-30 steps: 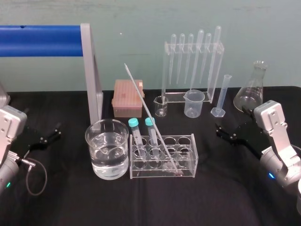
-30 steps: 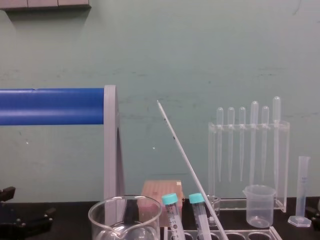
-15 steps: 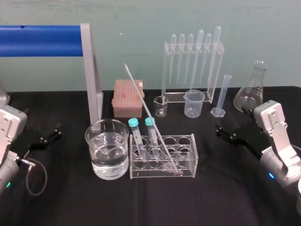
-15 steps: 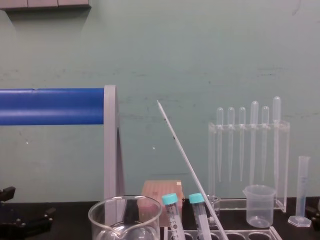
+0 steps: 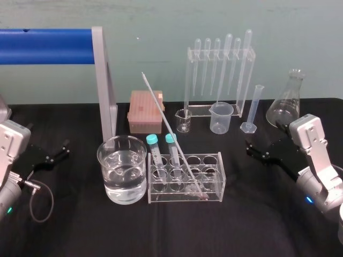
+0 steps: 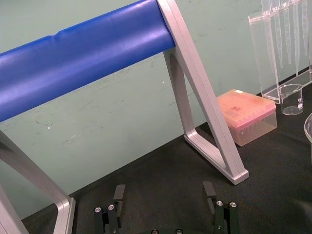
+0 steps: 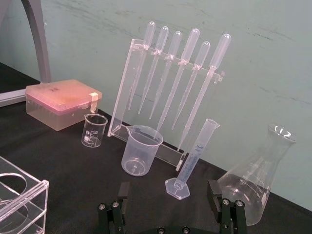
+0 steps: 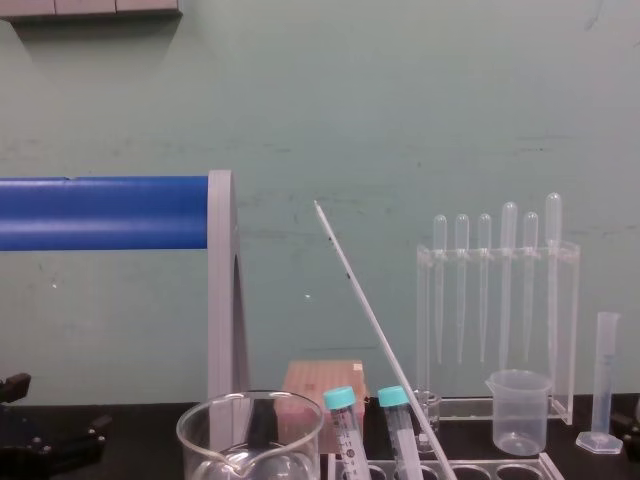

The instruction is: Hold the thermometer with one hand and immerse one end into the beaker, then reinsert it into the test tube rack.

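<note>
Left gripper (image 5: 63, 149), at the left edge: fingers spread wide, holding nothing. Beaker (image 5: 105, 160), centre-left, just beside the test tube rack (image 5: 220, 176). Thermometer (image 5: 170, 134) stands in the rack, leaning toward upper left. Right gripper (image 5: 251, 150), right of the rack: fingers spread wide, holding nothing.

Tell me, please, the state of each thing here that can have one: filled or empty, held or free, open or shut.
thermometer: free, leaning, lower end inside the test tube rack.
beaker: upright, partly filled with clear liquid.
test tube rack: upright, holding two capped tubes.
left gripper: open, empty.
right gripper: open, empty.
plastic beaker: upright, empty.
pink box: lid shut.
</note>
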